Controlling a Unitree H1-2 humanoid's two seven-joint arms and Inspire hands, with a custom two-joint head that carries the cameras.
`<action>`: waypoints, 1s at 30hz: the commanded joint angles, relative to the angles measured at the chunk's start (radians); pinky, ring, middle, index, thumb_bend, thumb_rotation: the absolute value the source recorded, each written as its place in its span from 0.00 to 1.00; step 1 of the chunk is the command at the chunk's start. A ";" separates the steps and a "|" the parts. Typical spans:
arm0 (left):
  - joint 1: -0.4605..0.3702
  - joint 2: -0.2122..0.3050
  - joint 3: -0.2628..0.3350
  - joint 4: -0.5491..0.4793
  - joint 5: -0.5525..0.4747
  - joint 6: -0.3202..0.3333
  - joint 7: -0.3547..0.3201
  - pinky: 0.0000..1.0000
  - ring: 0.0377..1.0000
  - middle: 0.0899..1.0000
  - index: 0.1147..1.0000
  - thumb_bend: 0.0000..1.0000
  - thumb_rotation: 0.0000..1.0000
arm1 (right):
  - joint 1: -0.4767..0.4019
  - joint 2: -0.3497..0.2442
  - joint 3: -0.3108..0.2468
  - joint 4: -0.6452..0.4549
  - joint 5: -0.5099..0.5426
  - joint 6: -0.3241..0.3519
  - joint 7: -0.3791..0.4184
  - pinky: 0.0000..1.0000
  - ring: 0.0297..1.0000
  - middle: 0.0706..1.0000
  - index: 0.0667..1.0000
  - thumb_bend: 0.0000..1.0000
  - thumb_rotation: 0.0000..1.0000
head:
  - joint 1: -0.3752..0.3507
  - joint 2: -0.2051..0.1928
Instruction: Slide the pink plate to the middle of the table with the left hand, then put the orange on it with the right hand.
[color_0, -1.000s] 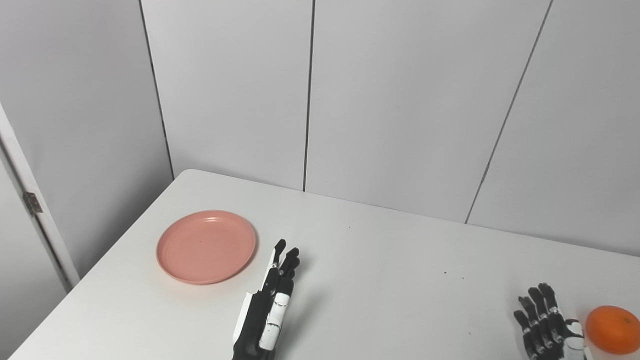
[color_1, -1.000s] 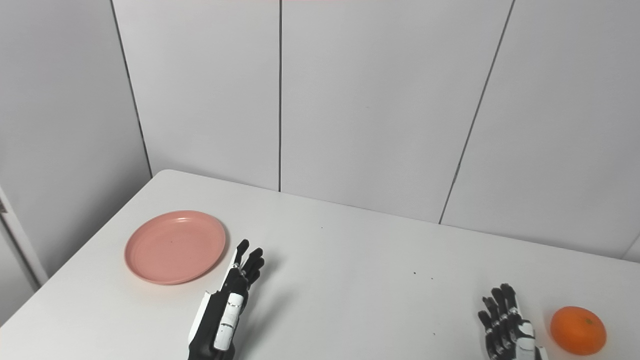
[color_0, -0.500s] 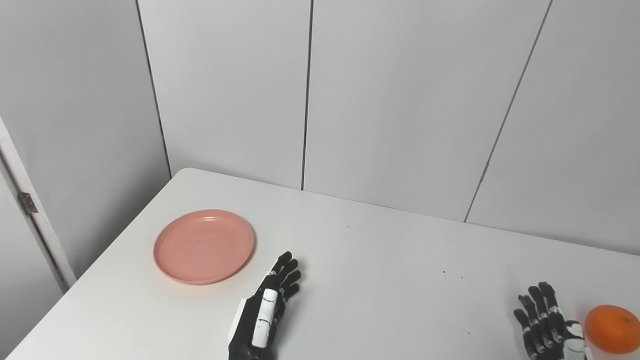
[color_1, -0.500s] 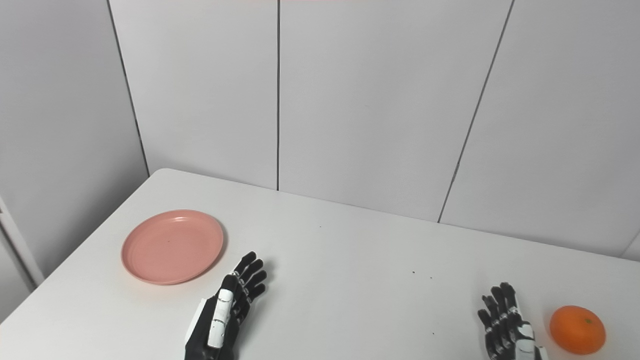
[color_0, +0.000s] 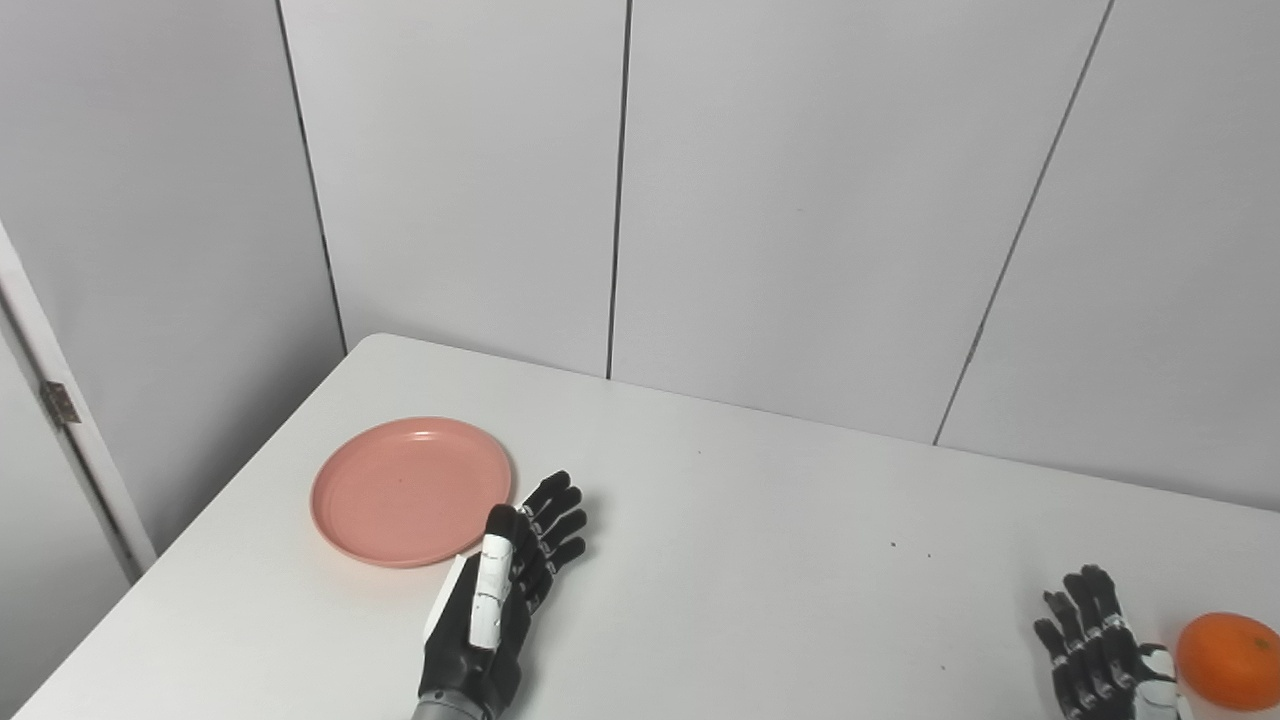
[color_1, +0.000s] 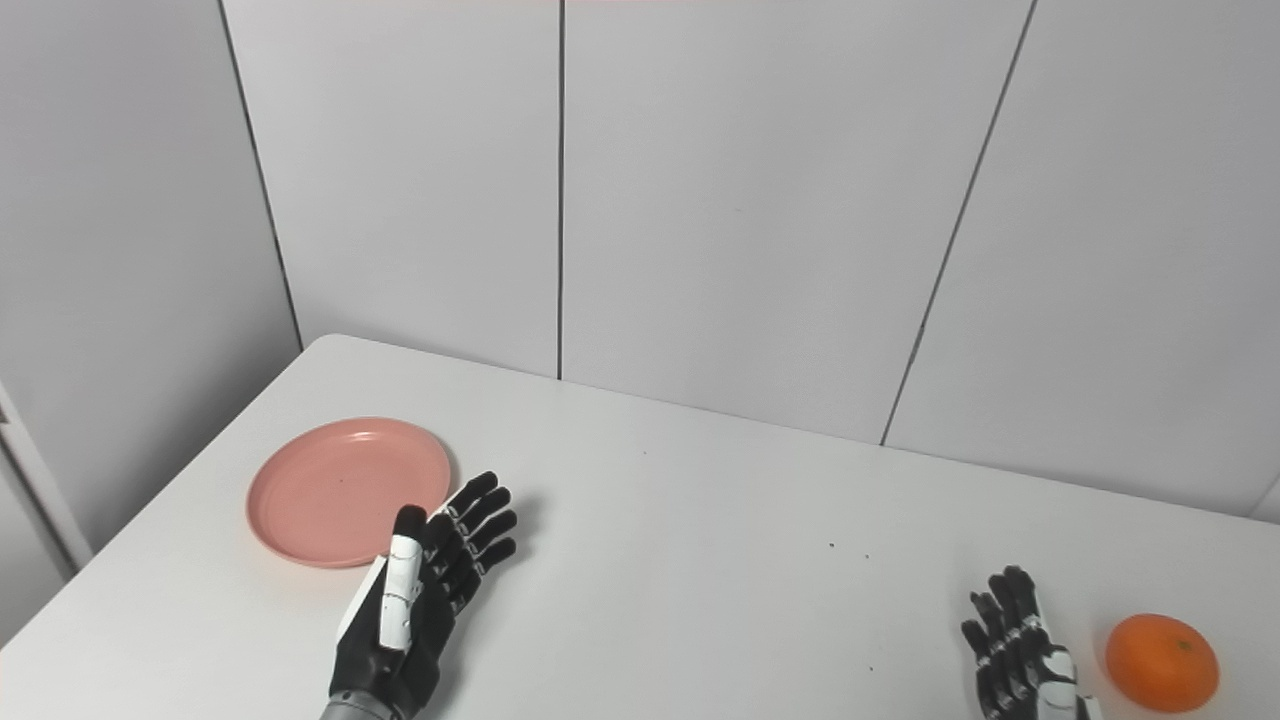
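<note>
The left robot hand (color_0: 505, 590), black and white, is open with fingers spread, holding nothing, just beside the near right rim of the round pink plastic plate (color_0: 411, 491) on the white surface (color_0: 760, 560). The right robot hand (color_1: 1020, 650), fingers also apart and empty, is near the round orange fruit (color_1: 1161, 662) at the near right.

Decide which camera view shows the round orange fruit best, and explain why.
The right eye view: the round orange fruit lies whole on the white table, apart from the right hand. In the left eye view the fruit sits at the frame's edge, just right of that hand.
</note>
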 joint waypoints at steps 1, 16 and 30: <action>-0.062 0.016 0.012 -0.063 -0.031 0.017 -0.010 0.89 0.91 0.90 0.84 0.96 0.96 | 0.103 0.022 0.004 0.109 -0.002 -0.019 0.007 1.00 1.00 1.00 0.98 0.86 1.00 | 0.000 0.002; -0.276 0.219 0.168 -0.051 -0.155 0.062 -0.020 0.73 0.83 0.85 0.83 1.00 0.93 | 0.101 0.027 0.002 0.108 -0.014 -0.015 0.002 1.00 1.00 0.99 0.96 0.87 1.00 | 0.001 0.004; -0.436 0.414 0.335 0.215 -0.251 0.040 -0.066 0.79 0.86 0.85 0.83 1.00 0.88 | 0.094 0.025 -0.001 0.119 -0.021 -0.011 0.002 1.00 1.00 0.99 0.96 0.87 1.00 | 0.007 0.003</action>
